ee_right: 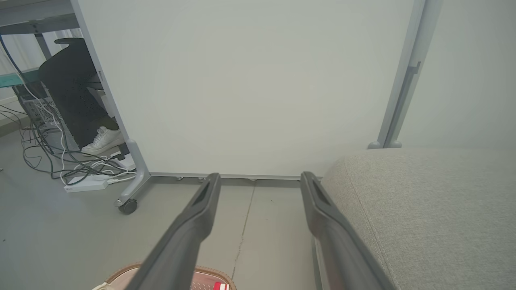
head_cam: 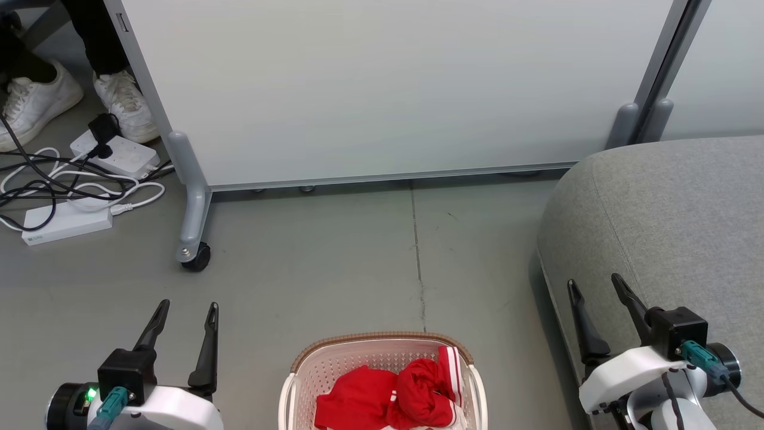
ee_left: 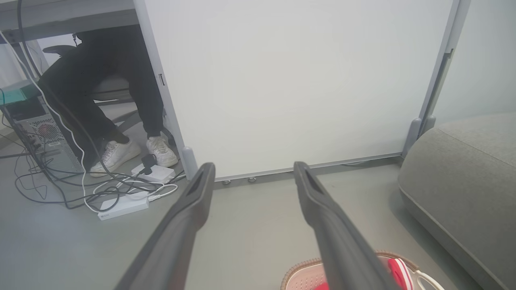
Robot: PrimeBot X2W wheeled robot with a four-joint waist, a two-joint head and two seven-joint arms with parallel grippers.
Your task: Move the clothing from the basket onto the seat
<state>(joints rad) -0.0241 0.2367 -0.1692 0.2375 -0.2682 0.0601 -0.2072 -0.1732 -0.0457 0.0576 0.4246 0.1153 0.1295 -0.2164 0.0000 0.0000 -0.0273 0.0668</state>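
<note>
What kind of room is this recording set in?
Probably an office or lab corner staged like a home: a wheeled white partition panel, a seated person's legs beside a computer tower and power strips, and a grey sofa.

**Count check**

You've got one basket (head_cam: pixel 382 336) at 6 o'clock, with one red heap of clothing (head_cam: pixel 370 400) in it; can't split that heap into pieces for you. One seat (head_cam: pixel 674 215) at 4 o'clock. Two grippers, left gripper (head_cam: pixel 188 304) at 7 and right gripper (head_cam: pixel 594 280) at 5, two fingers each. Two white panels: big panel (head_cam: pixel 388 89) at 12, second panel (head_cam: pixel 722 65) at 2; one caster (head_cam: pixel 196 257). At 10 o'clock: two white shoes (head_cam: pixel 36 104) (head_cam: pixel 125 104), two white power strips (head_cam: pixel 119 154) (head_cam: pixel 65 224), cables (head_cam: pixel 140 190) too tangled to count. Left wrist view adds one computer tower (ee_left: pixel 44 141).
</note>
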